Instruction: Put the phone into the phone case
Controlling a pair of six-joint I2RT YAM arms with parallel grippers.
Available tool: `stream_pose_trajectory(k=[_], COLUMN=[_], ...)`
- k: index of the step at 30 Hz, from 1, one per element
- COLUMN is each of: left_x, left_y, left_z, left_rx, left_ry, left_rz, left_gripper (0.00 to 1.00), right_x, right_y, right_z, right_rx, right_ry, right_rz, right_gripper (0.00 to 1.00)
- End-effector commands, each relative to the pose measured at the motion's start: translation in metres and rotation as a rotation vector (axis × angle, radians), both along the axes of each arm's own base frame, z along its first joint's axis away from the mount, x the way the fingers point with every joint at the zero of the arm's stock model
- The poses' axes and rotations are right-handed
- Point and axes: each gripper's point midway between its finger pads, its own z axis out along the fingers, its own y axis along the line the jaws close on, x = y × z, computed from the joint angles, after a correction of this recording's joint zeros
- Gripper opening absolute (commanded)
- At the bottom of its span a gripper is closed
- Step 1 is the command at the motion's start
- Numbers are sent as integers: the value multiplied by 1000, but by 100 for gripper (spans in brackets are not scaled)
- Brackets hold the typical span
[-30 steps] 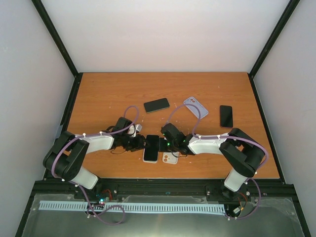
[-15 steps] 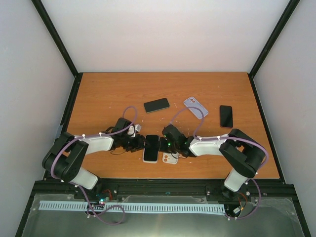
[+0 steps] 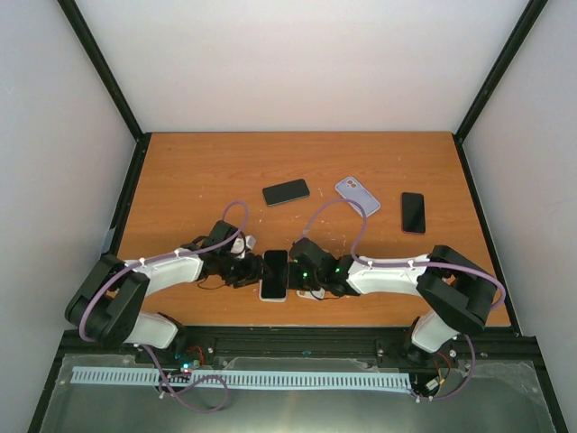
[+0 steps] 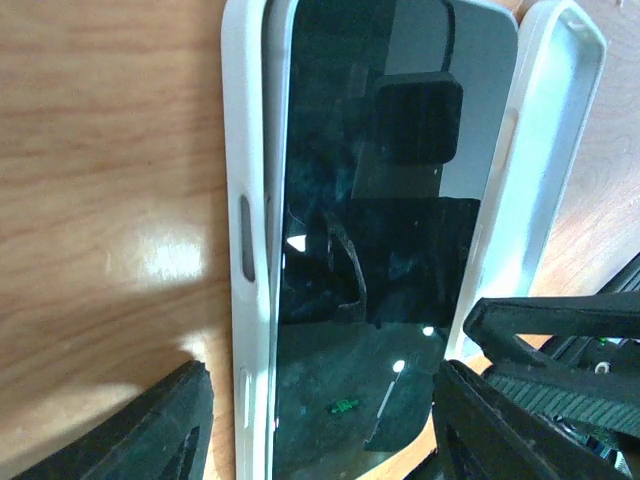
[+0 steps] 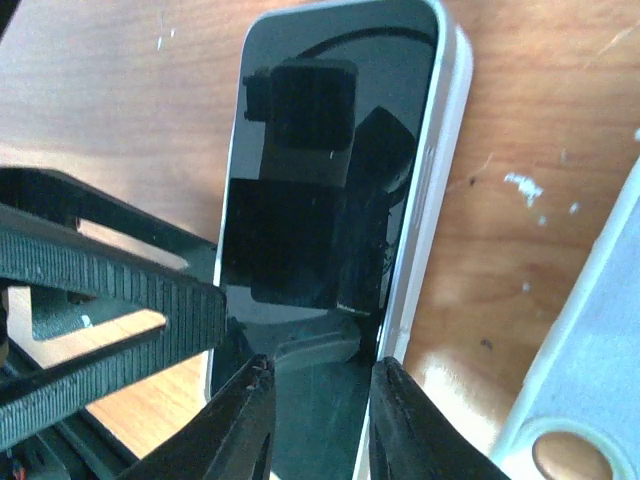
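Phone [image 4: 380, 250]: lies between my left gripper's [image 4: 320, 400] spread fingers [image 4: 150, 430]
Right gripper [image 5: 315, 400]: barely parted at phone's end — grip unclear
Pose: both low, meeting bottom centre

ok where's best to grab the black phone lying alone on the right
The black phone lies flat on the table, long axis pointing away from the arms, bare wood on both sides. So probably pinch across its long edges near the middle, coming straight down from above with the right gripper.
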Motion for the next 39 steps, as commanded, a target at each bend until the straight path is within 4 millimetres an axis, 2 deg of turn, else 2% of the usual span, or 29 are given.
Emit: stream_pose_trajectory(k=[1, 4, 7, 11, 15, 22, 26, 31, 34, 39], left_x=[-13, -17, -21, -26, -26, -27, -29, -28, -32, -32], left_y=[4, 2, -1, -4, -7, -5, -6, -18, -24, -27], left_z=[-3, -3, -4, -8, -7, -9, -9, 2, 5, 5], left_rx=[30, 28, 15, 7, -3, 2, -11, -98, -145, -156], left_ry=[44, 41, 46, 57, 56, 57, 65, 49, 69, 85], left_rz=[0, -6, -12, -23, -23, -17, -13, -23, -31, -18], left_gripper=[62, 64, 58, 57, 50, 44, 42, 39, 37, 35], right_x=[-11, -18, -22, -21, -23, -26, -25, -27, -26, -32], right_y=[-2, 0, 3, 1, 5, 8, 13, 28, 30, 19], right_z=[3, 2, 2, -3, -6, -12, -4, 13, 6, -29], right_rx=[-44, -50, -51, -65, -55, -59, -17, 106, 96, -20], right_ry=[-9, -9, -9, -3, 8, 20, -11, -46, -37, 41], right_rz=[14, 27, 37, 25, 32, 40, 47, 90, 85, 60], right_gripper=[29, 28, 24, 25, 22, 20, 14, 9, 7, 6])
